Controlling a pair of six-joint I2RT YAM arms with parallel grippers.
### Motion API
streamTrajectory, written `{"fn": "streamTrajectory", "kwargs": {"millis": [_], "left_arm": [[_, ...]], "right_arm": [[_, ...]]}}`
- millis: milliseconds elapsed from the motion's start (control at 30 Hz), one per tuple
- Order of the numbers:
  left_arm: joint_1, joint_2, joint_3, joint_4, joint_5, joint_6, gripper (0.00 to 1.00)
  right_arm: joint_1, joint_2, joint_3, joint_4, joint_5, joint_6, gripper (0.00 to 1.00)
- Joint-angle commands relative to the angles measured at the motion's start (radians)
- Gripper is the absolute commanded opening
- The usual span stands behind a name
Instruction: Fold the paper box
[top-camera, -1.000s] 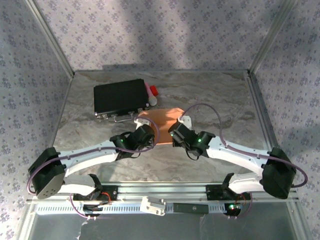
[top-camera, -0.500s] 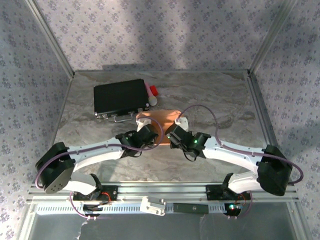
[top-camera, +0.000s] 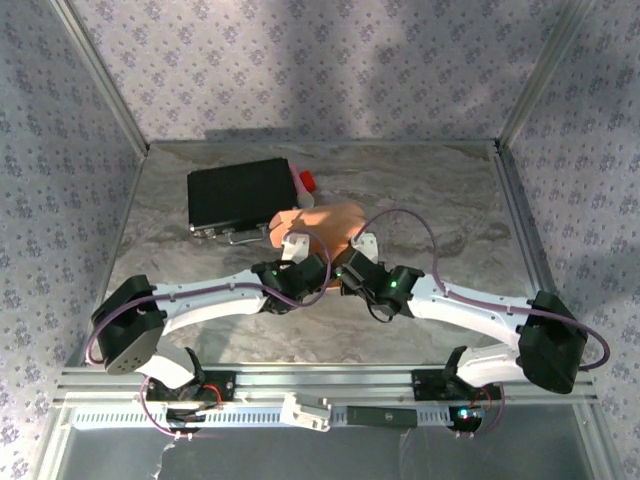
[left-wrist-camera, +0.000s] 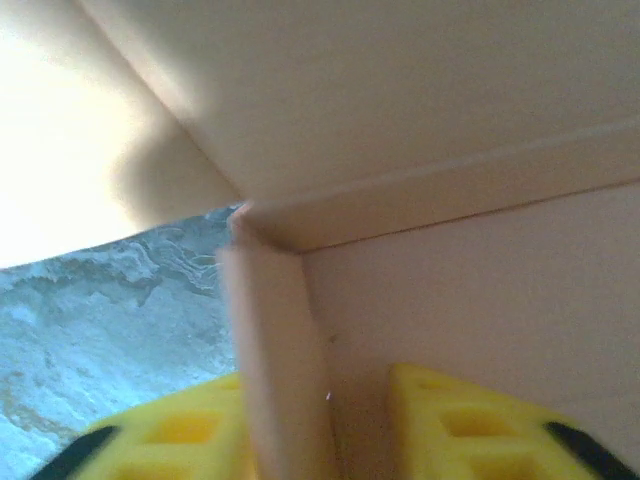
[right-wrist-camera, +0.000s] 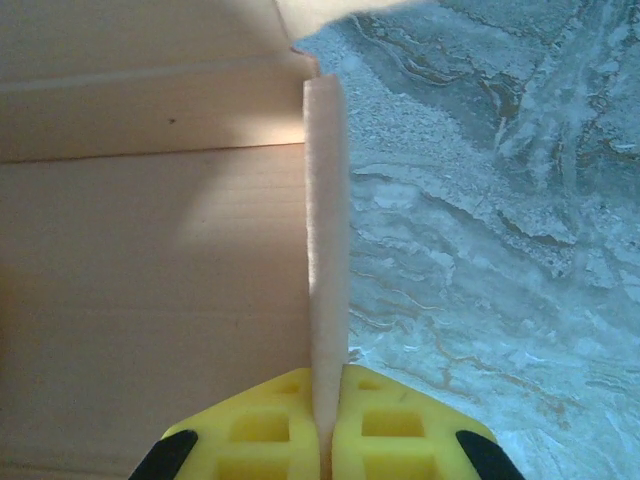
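Flaps of the paper box (top-camera: 322, 224) stand between both sets of fingers: right hand (right-wrist-camera: 325, 432) pinched tight on one, left hand (left-wrist-camera: 300, 412) parted loosely around another.

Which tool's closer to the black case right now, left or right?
Left. The left tool sits at the paper box's left edge, just off the black case's near right corner; the right tool is at the box's right edge, farther away.

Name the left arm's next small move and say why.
Probably close the left gripper on the upright flap of the paper box standing between its open jaws, then fold it inward. The right gripper pinches a second flap, steadying the box.
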Motion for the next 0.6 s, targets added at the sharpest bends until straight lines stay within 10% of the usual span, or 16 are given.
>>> {"fn": "streamTrajectory", "kwargs": {"millis": [0,333,567], "left_arm": [[-0.042,-0.045,0.041,0.009,0.002,0.066,0.5],[0.036,-0.139,0.016,0.035,0.111,0.135,0.51],[0.045,-0.114,0.015,0.055,0.077,0.157,0.18]], "right_arm": [[0.042,0.012,0.0,0.047,-0.004,0.007,0.0],[0.042,0.017,0.013,0.049,-0.012,0.004,0.0],[0.044,0.029,0.038,0.022,-0.021,0.015,0.0]]}}
